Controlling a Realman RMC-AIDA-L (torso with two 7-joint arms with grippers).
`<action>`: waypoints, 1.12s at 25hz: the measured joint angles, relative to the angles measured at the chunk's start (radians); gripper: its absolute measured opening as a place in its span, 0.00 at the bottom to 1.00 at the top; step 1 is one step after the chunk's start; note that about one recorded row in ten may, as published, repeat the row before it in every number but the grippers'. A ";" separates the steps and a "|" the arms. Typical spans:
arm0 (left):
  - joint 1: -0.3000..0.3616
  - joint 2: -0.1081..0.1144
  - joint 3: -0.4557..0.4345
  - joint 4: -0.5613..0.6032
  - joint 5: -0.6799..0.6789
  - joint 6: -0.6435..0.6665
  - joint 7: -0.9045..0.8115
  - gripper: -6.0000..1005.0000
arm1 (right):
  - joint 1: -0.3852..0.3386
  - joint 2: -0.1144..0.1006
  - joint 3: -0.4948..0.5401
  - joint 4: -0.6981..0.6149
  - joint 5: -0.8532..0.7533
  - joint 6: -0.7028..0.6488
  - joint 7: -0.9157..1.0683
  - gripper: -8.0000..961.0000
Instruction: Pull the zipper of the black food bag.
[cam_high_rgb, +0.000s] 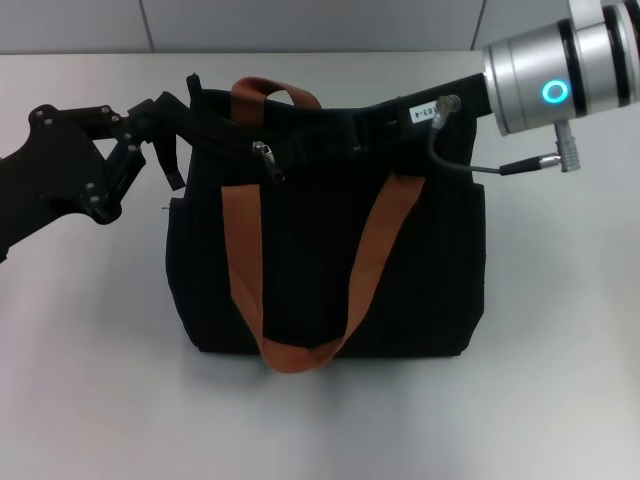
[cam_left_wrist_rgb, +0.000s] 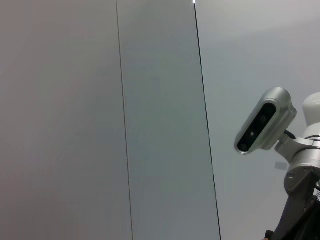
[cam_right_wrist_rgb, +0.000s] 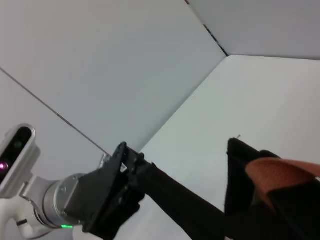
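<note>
The black food bag (cam_high_rgb: 320, 270) stands upright mid-table, with two orange-brown handles (cam_high_rgb: 243, 260). The zipper's silver pull tab (cam_high_rgb: 268, 160) hangs at the top edge, left of centre. My left gripper (cam_high_rgb: 172, 118) is shut on a black fabric tab at the bag's top left corner and holds it taut. The right wrist view shows this too: the left gripper (cam_right_wrist_rgb: 122, 167) grips a black strip leading to the bag (cam_right_wrist_rgb: 240, 170). My right gripper (cam_high_rgb: 392, 120) is at the bag's top right edge, right of the pull tab. Its fingers blend into the black fabric.
The bag sits on a white table (cam_high_rgb: 90, 380) with a grey wall behind. A cable (cam_high_rgb: 445, 160) loops from the right wrist over the bag's right corner. The left wrist view shows only the wall and the right arm with its wrist camera (cam_left_wrist_rgb: 262, 122).
</note>
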 joint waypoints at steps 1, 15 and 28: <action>0.000 -0.001 0.000 0.000 0.000 0.000 0.000 0.02 | 0.005 0.000 -0.002 0.008 0.003 0.006 0.000 0.23; -0.005 -0.004 0.001 0.001 0.000 0.001 0.000 0.02 | 0.033 0.001 -0.062 0.048 0.055 0.021 -0.001 0.23; -0.005 -0.004 -0.001 0.001 0.002 0.006 0.000 0.02 | 0.018 -0.009 -0.053 0.040 0.035 0.025 0.003 0.23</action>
